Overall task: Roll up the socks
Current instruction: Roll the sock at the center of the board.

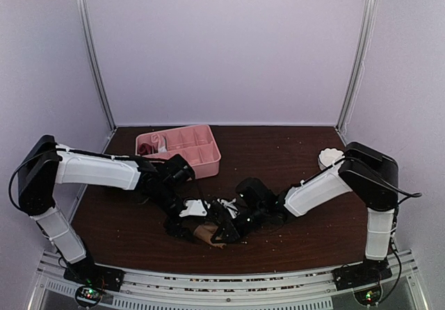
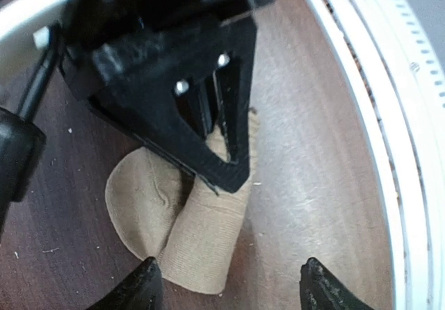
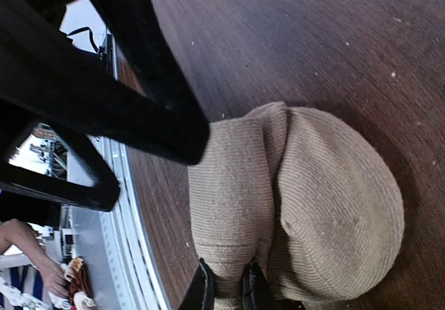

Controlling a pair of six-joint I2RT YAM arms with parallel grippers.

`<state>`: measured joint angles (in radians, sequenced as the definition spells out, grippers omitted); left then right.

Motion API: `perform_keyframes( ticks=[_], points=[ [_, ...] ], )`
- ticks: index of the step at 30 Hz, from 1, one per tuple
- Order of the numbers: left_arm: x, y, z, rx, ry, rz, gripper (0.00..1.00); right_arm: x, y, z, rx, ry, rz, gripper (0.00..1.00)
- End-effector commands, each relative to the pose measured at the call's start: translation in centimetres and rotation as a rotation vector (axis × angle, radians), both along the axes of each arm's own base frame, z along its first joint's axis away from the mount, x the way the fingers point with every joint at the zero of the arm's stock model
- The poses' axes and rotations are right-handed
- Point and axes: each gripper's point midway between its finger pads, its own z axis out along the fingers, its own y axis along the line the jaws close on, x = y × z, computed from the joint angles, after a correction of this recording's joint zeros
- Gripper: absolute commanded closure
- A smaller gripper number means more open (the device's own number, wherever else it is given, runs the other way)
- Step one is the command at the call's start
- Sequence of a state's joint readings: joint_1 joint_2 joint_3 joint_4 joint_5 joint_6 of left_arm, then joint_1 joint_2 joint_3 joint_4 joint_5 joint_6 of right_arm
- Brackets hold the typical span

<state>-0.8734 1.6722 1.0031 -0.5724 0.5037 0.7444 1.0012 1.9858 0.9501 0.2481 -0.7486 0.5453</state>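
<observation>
A tan-beige sock (image 2: 201,233) lies partly rolled on the dark wood table near its front edge. One part is a ribbed tube, and a rounded flap lies beside it (image 3: 334,213). My right gripper (image 3: 228,292) is shut on the ribbed end of the tube, and it also shows from above as a black wedge (image 2: 222,136). My left gripper (image 2: 233,289) is open. Its fingertips (image 2: 142,286) straddle the other end of the tube without holding it. From the top view both grippers meet over the sock (image 1: 206,233).
A pink divided tray (image 1: 182,149) stands behind the left arm, with a dark red bundle (image 1: 148,147) in one compartment. A white round object (image 1: 328,158) sits at the right. The white front rail (image 2: 389,150) runs close beside the sock.
</observation>
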Motion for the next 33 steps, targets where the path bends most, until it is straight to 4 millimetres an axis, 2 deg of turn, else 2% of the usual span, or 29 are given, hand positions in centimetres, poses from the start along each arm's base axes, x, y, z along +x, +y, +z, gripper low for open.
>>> perform_keyframes(
  ticks=[1, 6, 14, 16, 17, 19, 21, 23, 25, 28, 33],
  points=[
    [2.5, -1.2, -0.8, 0.017, -0.114, 0.003, 0.35, -2.7, -6.2, -8.4, -0.345, 0.219, -0.097, 0.99],
    [2.8, -1.8, -2.4, 0.066, -0.129, -0.003, 0.57, -1.9, -5.9, -8.1, -0.319, 0.239, -0.136, 0.99],
    [2.9, -2.2, -3.9, 0.119, -0.099, 0.001, 0.67, -1.1, -5.1, -7.2, -0.274, 0.248, -0.177, 0.95],
    [2.6, -2.1, -4.0, 0.136, -0.077, -0.002, 0.74, -0.9, -5.0, -7.0, -0.258, 0.242, -0.190, 0.89],
    [2.5, -2.1, -4.2, 0.145, -0.060, -0.005, 0.78, -0.6, -5.0, -6.8, -0.246, 0.223, -0.202, 0.82],
    [2.0, -2.0, -4.4, 0.167, -0.010, -0.011, 0.86, 0.1, -4.8, -5.6, -0.190, 0.161, -0.226, 0.71],
    [1.5, -1.9, -4.7, 0.194, 0.062, -0.013, 0.90, 0.8, -4.8, -4.3, -0.143, 0.079, -0.251, 0.66],
    [1.3, -1.5, -5.8, 0.246, 0.164, 0.007, 0.92, 1.1, -5.0, -3.1, -0.105, -0.033, -0.252, 0.64],
    [1.3, -1.5, -6.0, 0.270, 0.270, 0.031, 0.94, 1.0, -5.4, -2.3, -0.090, -0.118, -0.257, 0.63],
    [1.1, -1.5, -6.2, 0.295, 0.378, 0.055, 0.95, 0.7, -6.3, -2.4, -0.099, -0.191, -0.270, 0.62],
    [0.8, -1.4, -6.8, 0.350, 0.461, 0.072, 0.95, 0.6, -8.3, -2.3, -0.156, -0.332, -0.303, 0.59]
  ],
)
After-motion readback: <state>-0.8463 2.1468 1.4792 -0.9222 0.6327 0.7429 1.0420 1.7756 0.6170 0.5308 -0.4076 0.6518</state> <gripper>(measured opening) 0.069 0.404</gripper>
